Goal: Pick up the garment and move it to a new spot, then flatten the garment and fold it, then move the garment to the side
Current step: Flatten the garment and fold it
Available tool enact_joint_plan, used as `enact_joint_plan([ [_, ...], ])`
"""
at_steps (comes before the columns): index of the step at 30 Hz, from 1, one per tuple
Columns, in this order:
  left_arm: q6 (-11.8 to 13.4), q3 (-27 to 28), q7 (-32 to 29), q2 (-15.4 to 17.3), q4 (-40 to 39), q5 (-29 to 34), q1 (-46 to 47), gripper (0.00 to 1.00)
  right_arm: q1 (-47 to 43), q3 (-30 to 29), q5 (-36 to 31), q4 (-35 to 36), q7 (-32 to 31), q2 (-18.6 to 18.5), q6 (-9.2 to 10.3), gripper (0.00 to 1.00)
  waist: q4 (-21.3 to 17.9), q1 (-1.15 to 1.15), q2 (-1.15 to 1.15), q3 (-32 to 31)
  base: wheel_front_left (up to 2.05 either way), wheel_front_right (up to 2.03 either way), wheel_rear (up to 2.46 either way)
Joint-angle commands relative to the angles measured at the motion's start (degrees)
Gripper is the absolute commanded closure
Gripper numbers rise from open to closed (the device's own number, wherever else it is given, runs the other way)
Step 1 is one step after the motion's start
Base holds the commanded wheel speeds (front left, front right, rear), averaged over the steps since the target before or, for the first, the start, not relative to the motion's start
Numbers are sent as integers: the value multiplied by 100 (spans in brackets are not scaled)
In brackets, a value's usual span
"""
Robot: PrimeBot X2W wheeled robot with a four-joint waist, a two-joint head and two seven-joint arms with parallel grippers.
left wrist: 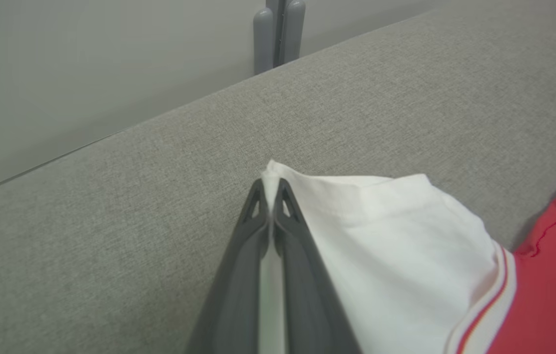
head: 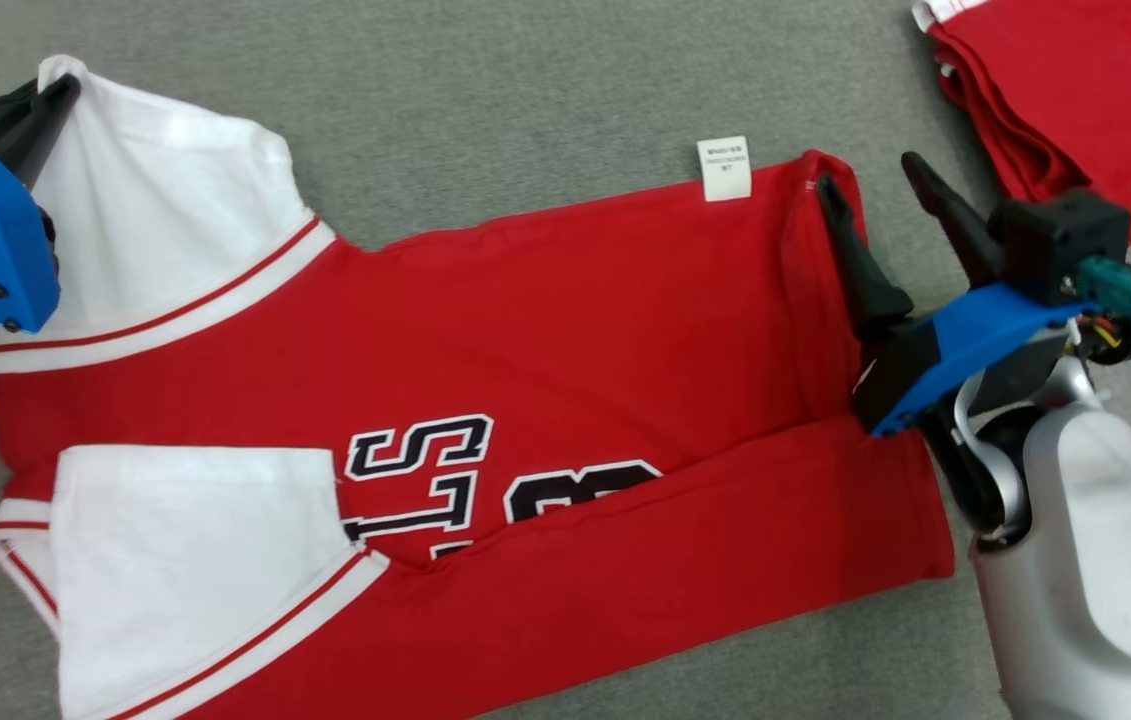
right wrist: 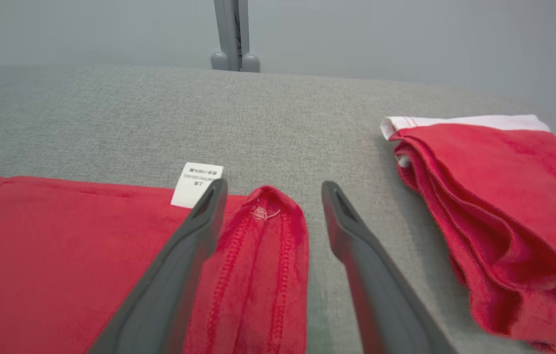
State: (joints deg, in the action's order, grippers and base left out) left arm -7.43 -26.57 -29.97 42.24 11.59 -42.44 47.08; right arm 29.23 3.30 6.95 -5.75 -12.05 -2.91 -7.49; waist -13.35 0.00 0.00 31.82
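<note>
The jersey (head: 565, 320) lies long left to right: the left gripper (left wrist: 270, 191) pinches its far-left white sleeve (left wrist: 381, 236), and the right gripper (right wrist: 273, 191) stands open astride the far-right hem corner (right wrist: 265, 231).

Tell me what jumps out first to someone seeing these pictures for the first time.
A red jersey with white sleeves and black lettering lies spread across the grey fabric surface. The left gripper is shut on its upper-left white sleeve tip, while the right gripper stands open astride the hem corner. A folded red garment sits far right.
</note>
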Motion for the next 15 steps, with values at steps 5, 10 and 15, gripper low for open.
enact_joint_plan([
  [5,-4,-202,470,-48,-26,-33,115,100,543,-137,-238,-500,-349,-163,-1,0,264,0,0,-101,0,0,0],
  [10,-4,-463,763,-88,-73,-127,64,100,895,32,-336,-1079,-943,-427,0,0,479,0,0,-162,0,0,0],
  [15,-5,-681,981,-145,-50,-200,136,100,1033,83,-435,-1394,-1454,-591,0,18,610,0,0,-199,0,0,0],
])
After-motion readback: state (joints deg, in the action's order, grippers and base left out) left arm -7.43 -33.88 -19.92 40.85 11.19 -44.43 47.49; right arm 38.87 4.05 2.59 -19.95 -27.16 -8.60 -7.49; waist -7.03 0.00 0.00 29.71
